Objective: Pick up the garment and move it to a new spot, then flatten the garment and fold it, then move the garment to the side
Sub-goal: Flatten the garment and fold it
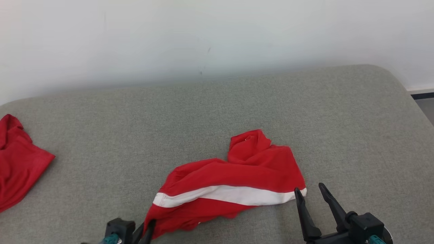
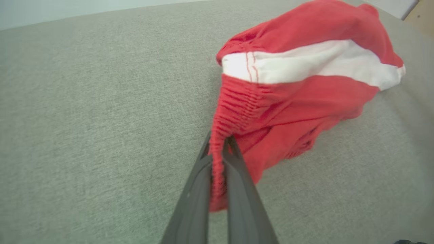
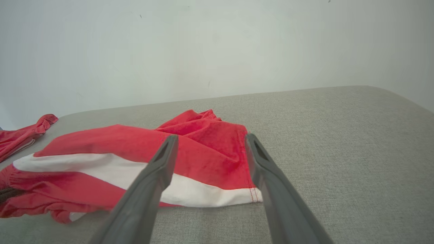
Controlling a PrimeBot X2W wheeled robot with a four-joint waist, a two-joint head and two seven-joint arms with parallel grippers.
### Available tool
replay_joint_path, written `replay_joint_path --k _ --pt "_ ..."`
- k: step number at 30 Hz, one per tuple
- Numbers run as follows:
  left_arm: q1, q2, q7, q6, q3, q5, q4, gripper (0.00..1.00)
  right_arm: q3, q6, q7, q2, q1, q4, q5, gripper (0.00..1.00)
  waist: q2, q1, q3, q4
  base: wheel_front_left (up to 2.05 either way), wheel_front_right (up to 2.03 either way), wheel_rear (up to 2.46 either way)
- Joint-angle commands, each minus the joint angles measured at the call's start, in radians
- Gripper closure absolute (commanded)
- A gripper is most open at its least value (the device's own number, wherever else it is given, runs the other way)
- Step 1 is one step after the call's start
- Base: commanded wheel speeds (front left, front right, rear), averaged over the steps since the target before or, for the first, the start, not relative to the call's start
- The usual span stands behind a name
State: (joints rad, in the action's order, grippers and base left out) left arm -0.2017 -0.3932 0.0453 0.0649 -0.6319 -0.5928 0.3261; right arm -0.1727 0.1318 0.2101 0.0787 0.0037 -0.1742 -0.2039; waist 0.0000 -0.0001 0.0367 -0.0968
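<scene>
A pair of red shorts (image 1: 237, 176) with a broad white stripe (image 1: 230, 196) lies crumpled on a grey woven upholstered surface (image 1: 101, 128). It sits in the near middle of the head view, in front of a plain white wall (image 1: 203, 34). The shorts stretch from lower left to right, with a bunched red lump at their far right end.

At the bottom edge of the head view, left of centre, the left gripper (image 1: 149, 231) is closed on the shorts' lower left corner. In the left wrist view its two dark fingers (image 2: 193, 203) are pinched together on the gathered elastic waistband (image 2: 234, 105). A strip of the red fabric is caught between them. From that pinch the rest of the garment spreads away up and to the right across the grey surface.

At the lower right of the head view, the right gripper (image 1: 309, 189) has its fingers spread wide and holds nothing. It is at the shorts' right end, where the white stripe runs out. Its left fingertip overlaps the edge of the cloth; whether it touches the cloth cannot be told. In the right wrist view, the stitched hem (image 3: 250, 169) of the shorts lies just inside the right finger. Red and white cloth fills the gap between the two fingers.

A second red garment (image 1: 20, 162) lies at the far left edge of the surface, well apart from the shorts and from both grippers.
</scene>
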Motion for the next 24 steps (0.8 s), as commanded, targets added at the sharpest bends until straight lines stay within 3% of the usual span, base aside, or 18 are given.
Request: replay_joint_path --k 1,4,5,6,18,21,24 --pt "0.022 -0.001 0.014 0.011 0.010 -0.008 0.011 1.00 0.000 -0.002 -0.004 0.002 0.006 0.002 -0.010 0.00 0.0000 0.0001 0.002 -0.003 0.00 0.00 0.00" --pt "0.038 0.011 0.042 0.022 0.025 -0.024 0.030 1.00 0.002 -0.002 -0.003 0.003 0.005 0.004 -0.011 0.00 0.0000 0.0001 0.005 -0.006 0.00 0.00 0.00" --pt "0.044 0.016 0.048 0.023 0.028 -0.030 0.033 0.81 0.004 -0.002 -0.003 0.003 0.005 0.004 -0.011 0.00 0.0000 0.0001 0.005 -0.007 0.00 0.00 0.00" --pt "0.051 0.021 0.055 0.022 0.030 -0.038 0.036 0.02 0.005 -0.002 -0.003 0.003 0.005 0.003 -0.011 0.00 0.0000 0.0001 0.004 -0.008 0.00 0.00 0.00" --pt "0.146 0.054 0.201 0.058 0.126 -0.084 -0.017 0.00 0.034 -0.002 0.001 0.002 0.027 -0.002 -0.011 0.00 0.0000 0.0001 -0.026 0.008 0.00 0.00 0.00" --pt "0.180 0.072 0.219 0.071 0.189 -0.070 -0.058 0.00 0.044 -0.002 -0.002 -0.001 0.033 -0.001 -0.007 0.00 0.0000 0.0001 -0.036 0.022 0.00 0.00 0.00" --pt "0.220 0.111 0.220 0.068 0.314 -0.015 -0.143 0.00 0.056 -0.002 -0.001 -0.005 0.042 -0.001 -0.005 0.00 0.0000 0.0001 -0.047 0.039 0.00 0.00 0.00"
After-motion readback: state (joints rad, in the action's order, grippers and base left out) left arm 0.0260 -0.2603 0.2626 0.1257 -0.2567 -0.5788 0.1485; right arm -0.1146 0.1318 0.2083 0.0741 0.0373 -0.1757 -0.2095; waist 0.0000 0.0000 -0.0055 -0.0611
